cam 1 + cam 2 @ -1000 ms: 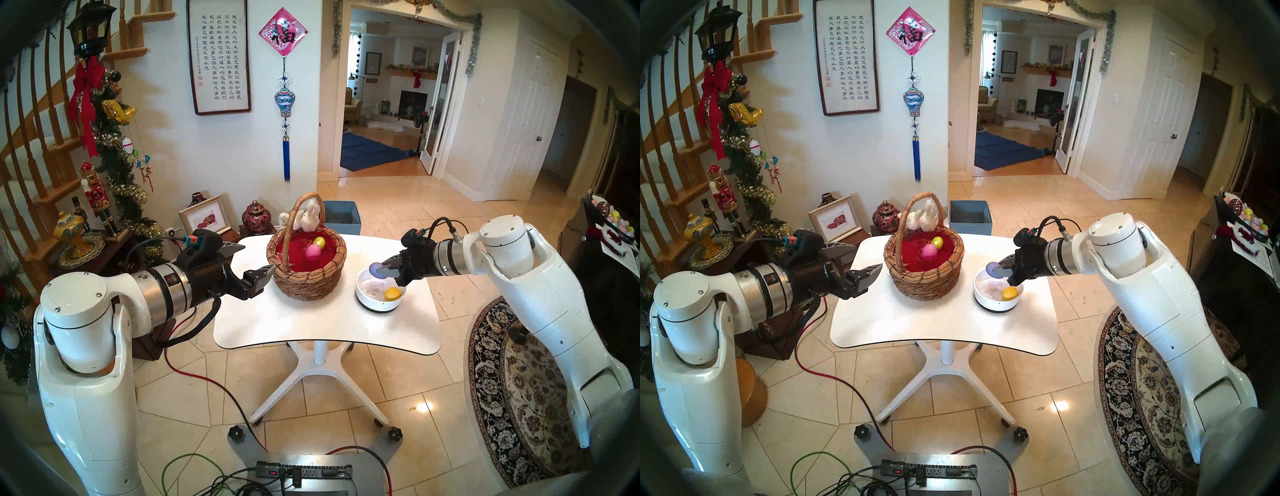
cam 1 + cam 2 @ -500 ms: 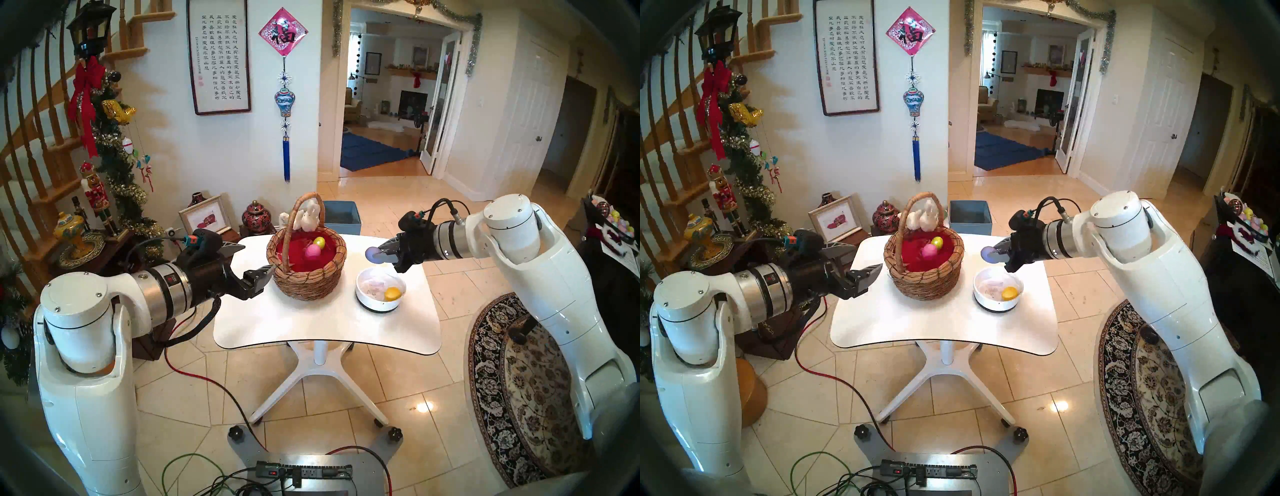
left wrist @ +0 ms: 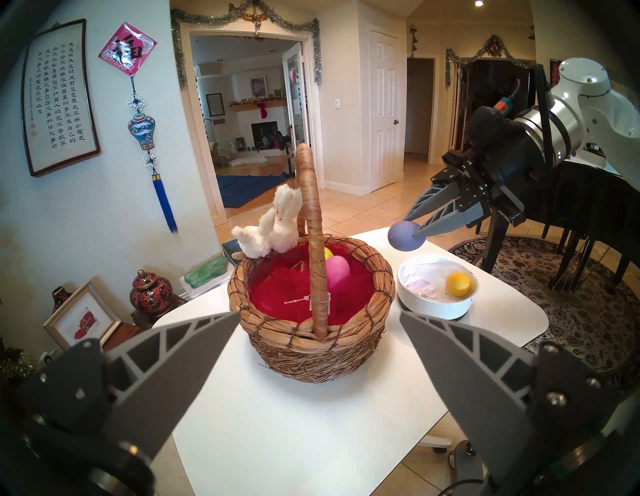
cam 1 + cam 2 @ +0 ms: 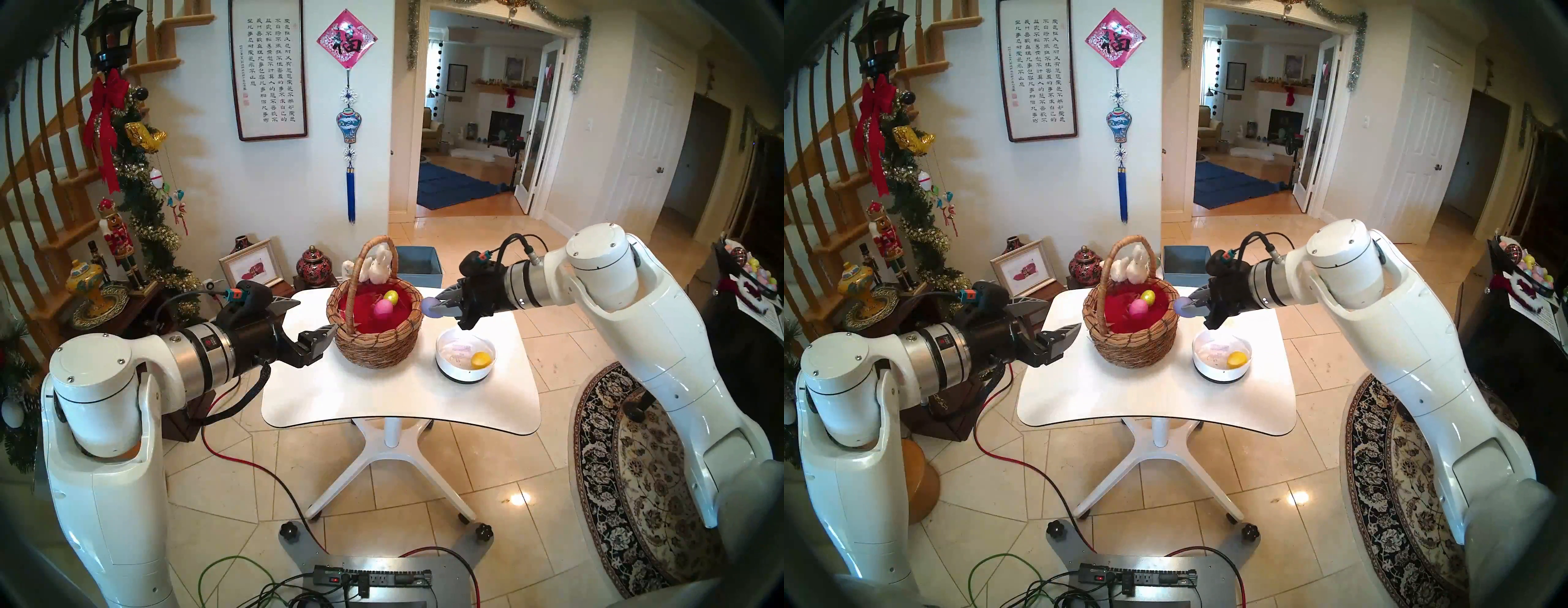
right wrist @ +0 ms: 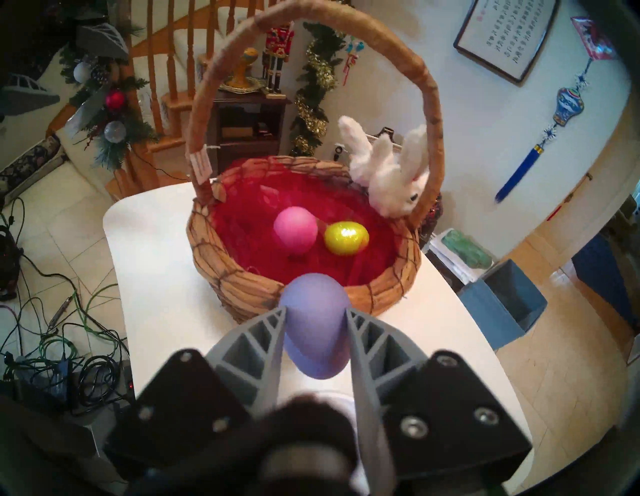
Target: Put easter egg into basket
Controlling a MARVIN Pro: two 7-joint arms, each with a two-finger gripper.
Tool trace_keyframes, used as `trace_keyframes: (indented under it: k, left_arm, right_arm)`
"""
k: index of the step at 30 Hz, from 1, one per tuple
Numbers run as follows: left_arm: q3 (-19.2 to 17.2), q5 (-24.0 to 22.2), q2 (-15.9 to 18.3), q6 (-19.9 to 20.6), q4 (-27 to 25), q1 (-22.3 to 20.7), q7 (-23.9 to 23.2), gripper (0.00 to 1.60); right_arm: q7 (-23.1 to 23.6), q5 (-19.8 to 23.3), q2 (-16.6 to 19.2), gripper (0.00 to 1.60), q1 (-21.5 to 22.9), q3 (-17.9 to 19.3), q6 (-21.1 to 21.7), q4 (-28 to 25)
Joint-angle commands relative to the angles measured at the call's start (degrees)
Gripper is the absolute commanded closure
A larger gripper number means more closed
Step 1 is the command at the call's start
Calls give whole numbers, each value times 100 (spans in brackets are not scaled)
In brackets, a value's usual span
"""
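Pinching the purple egg (image 5: pixel 314 325) by its sides, the right gripper (image 5: pixel 315 313) hovers beside the basket (image 5: pixel 388 287) rim, likely to drop it in; the left gripper (image 3: pixel 318 350) waits spread apart, empty.

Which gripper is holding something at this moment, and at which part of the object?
The right gripper holds the purple egg, its fingers pressing on the egg's two opposite sides. The left gripper is open and holds nothing.

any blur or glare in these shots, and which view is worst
Right wrist view is worst: the gripper base at the bottom is smeared out of focus, though the purple egg and basket stay sharp, with a glint on the yellow foil egg. Head views are crisp apart from a floor-tile glare spot and fisheye bending. Left wrist view is sharp.
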Motion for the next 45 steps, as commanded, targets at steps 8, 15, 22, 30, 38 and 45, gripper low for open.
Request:
trace_keyframes:
  k: [8,15,22,30,38,45]
  left_arm:
    - [12,0,4,-3,-29,-10,-3,0]
    - [12,0,4,-3,-29,-10,-2,0]
    - [13,0,5,-3,-29,-10,-2,0]
    - [13,0,5,-2,-30,-10,-2,0]
    - [13,0,5,-2,-30,-10,-2,0]
    - [13,1,5,-2,-30,-10,-2,0]
  right_arm:
    - [42,-201,-552,118,776,-321,-93,392]
    - [108,-248,-837,118,986,-518,-303,769]
    - [200,-268,-1023,115,1149,-680,-538,1084]
    - [334,-299,-1125,115,1265,-771,-962,1375]
    - [535,-249,-1184,115,1333,-714,-1437,1681]
    - [686,-221,-1226,117,1365,-749,-1770,1942]
